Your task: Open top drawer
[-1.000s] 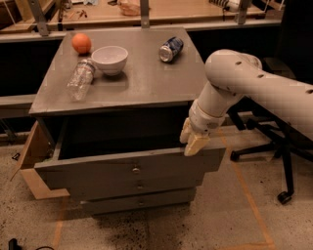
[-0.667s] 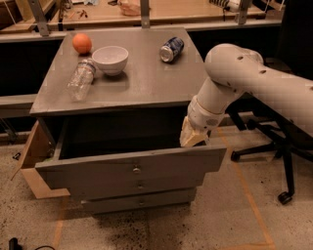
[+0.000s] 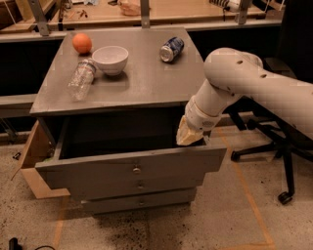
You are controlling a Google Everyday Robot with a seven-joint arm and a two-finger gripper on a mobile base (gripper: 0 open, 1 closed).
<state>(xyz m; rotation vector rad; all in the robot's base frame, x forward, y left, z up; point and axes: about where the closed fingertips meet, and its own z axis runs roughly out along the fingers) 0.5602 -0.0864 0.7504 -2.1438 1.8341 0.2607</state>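
Camera view: top drawer [image 3: 88, 171] is seen pulled out; gripper [image 3: 188, 135] is held over its right end, shut.

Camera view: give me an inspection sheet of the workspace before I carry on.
Surface: grey wooden cabinet top, carrying four loose items.
Job's things: wide grey top drawer with round metal knob, pulled out well past the two lower drawers; inside too dark to tell.
Clutter: orange round fruit; white bowl upright; clear plastic bottle lying down; blue drink can on its side.
Grippers: cream gripper at the drawer's right side wall, just under the cabinet top's front edge.
Cables: dark cord on floor, lower left.
Surroundings: black office chair right; cardboard sheet left; wooden bench behind.
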